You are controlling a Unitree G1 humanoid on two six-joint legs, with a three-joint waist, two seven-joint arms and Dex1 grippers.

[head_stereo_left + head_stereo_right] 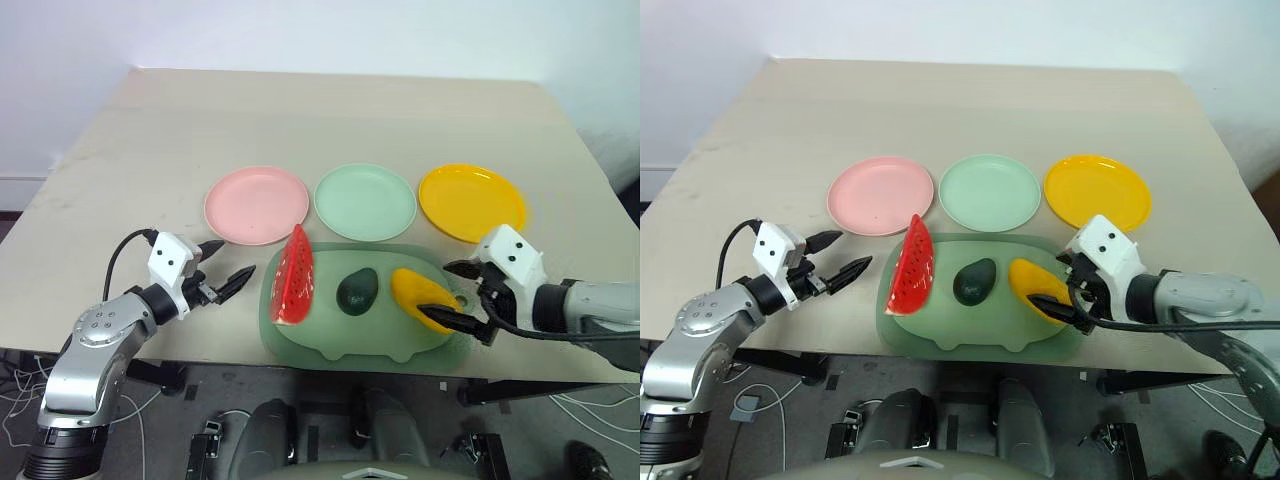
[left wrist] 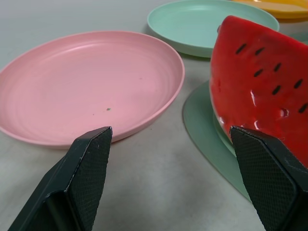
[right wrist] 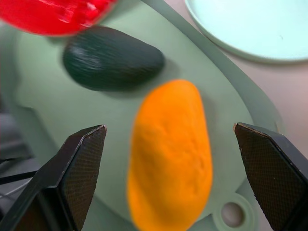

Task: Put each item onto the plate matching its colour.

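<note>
On the bench: a pale beige bench carried everything, its top matte and plain, with a white wall behind its far edge.
Floor: dark grey floor showed below the near edge, with loose cables on it.
Mat: a green mat lay at the near edge, slightly overhanging it.
Plates: a pink plate, a mint green plate and a yellow plate stood in a row just behind the mat, pink to the left, yellow to the right.
Watermelon wedge: stood on its rind at the mat's left end.
Avocado: lay mid-mat, just beside the mango.
Mango: lay at the mat's right end.
Left gripper: hung over bare bench left of the mat, its fingers apart, gripping nothing.
Right gripper: hovered at the mat's right end, its fingers spread wide to either side of the mango, not touching it.
</note>
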